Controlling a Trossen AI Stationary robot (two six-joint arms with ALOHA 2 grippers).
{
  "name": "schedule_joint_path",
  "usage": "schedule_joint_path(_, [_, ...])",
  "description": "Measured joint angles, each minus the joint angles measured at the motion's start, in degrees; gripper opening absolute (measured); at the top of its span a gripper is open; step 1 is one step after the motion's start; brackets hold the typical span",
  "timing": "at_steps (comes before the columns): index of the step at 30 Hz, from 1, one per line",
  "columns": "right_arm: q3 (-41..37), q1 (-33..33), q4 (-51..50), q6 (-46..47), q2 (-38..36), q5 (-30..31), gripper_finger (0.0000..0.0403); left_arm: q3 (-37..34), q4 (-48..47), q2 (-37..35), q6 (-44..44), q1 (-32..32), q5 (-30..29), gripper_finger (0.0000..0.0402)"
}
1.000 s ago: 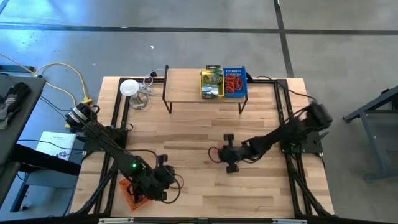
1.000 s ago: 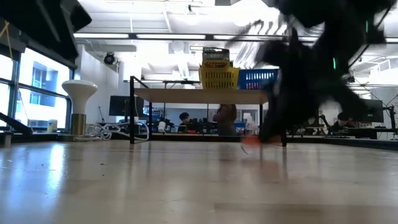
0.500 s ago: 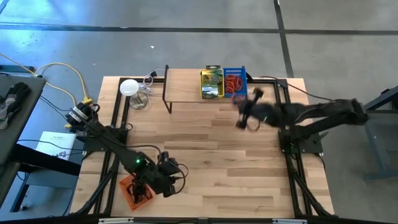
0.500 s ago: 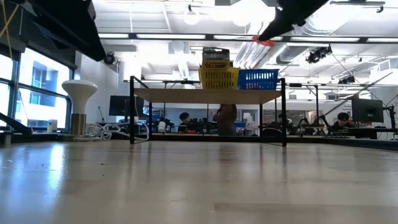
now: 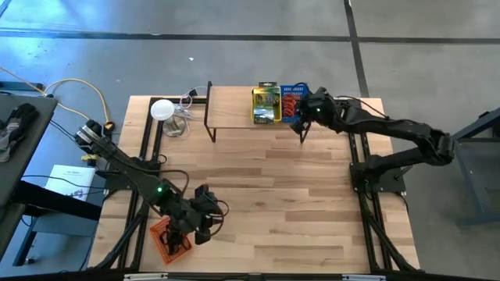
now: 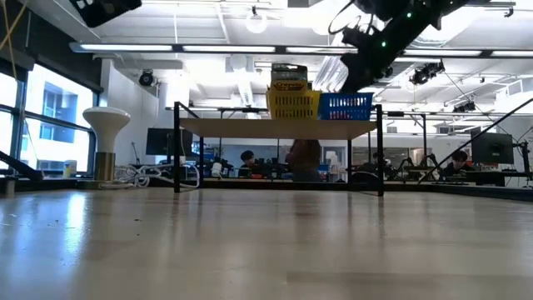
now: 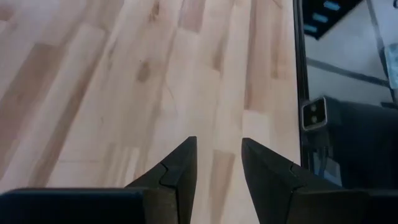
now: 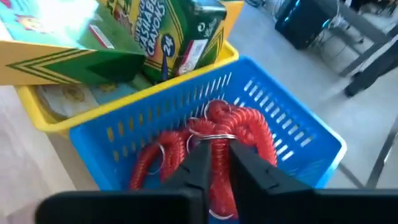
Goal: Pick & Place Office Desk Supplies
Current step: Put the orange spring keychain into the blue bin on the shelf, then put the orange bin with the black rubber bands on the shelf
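Swinging up from mid-surface, my right claw (image 8: 214, 163) now hangs over the blue basket (image 8: 292, 134), fingers narrow astride red coils (image 8: 239, 127) (release looks underway).

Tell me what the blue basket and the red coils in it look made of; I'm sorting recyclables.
Blue basket: probably molded plastic, with glossy uniform colour and slotted walls. Red coils: seemingly springy plastic cord on metal rings, judging by tight spirals and silver loops; not certain.
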Motion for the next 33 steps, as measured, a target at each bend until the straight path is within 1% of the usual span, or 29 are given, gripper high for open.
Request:
schedule_joint_path(4, [0.0, 0.8, 3.3, -1.3, 0.2, 0.9, 0.0084, 0.0, -1.9, 0.0, -0.8, -0.1, 4.6, 0.0122])
schedule_joint_path(7, [0.0, 1.7, 6.1, -1.1, -0.6, 1.2, 0.0126, 0.0, -4.2, 0.0, -5.3, 0.1, 6.4, 0.0122])
schedule_joint_path(9, [0.1, 2.5, 7.6, -1.1, -1.6, 2.7, 0.0151, 0.0, -6.1, 0.0, -6.7, 0.3, 8.2, 0.0122])
schedule_joint_path(10, [0.3, 3.2, 7.9, -1.1, -2.2, 3.6, 0.0162, 0.0, -7.3, 0.0, -7.7, 0.3, 10.4, 0.0121])
schedule_joint_path(12, [0.5, 4.8, 8.2, -0.9, -3.2, 4.4, 0.0179, 0.0, -9.0, 0.0, -9.3, 0.8, 16.8, 0.0116])
schedule_joint_path(13, [0.5, 5.8, 8.3, -0.9, -3.7, 4.7, 0.0185, 0.0, -9.3, 0.0, -10.1, 1.0, 20.0, 0.0112])
schedule_joint_path(15, [0.5, 7.9, 9.5, -1.5, -4.5, 4.7, 0.0193, 0.0, -9.3, 0.0, -10.5, 0.7, 23.5, 0.0101])
schedule_joint_path(19, [0.5, 12.4, 14.5, -6.3, -5.0, 4.6, 0.0196, 0.0, -9.0, 0.1, -9.3, -2.2, 24.1, 0.0081])
schedule_joint_path(21, [0.5, 14.7, 16.7, -7.1, -4.9, 4.6, 0.0196, 0.0, -8.8, 0.2, -11.9, -3.8, 24.2, 0.0074])
schedule_joint_path(23, [0.5, 16.8, 18.4, -7.1, -4.9, 4.4, 0.0196, 0.0, -8.2, 0.5, -16.8, -5.6, 24.0, 0.0068])
schedule_joint_path(25, [0.5, 18.7, 19.1, -7.1, -4.9, 3.6, 0.0196, 0.0, -8.2, 1.1, -23.6, -7.5, 23.5, 0.0063])
schedule_joint_path(28, [0.5, 21.6, 20.5, -7.1, -4.9, 3.5, 0.0196, 0.0, -8.0, 2.3, -40.2, -9.5, 23.9, 0.0062])
schedule_joint_path(33, [0.5, 25.9, 23.6, -9.1, -4.9, 3.5, 0.0197, 0.0, -7.7, 5.8, -58.5, -11.6, 31.0, 0.0061])
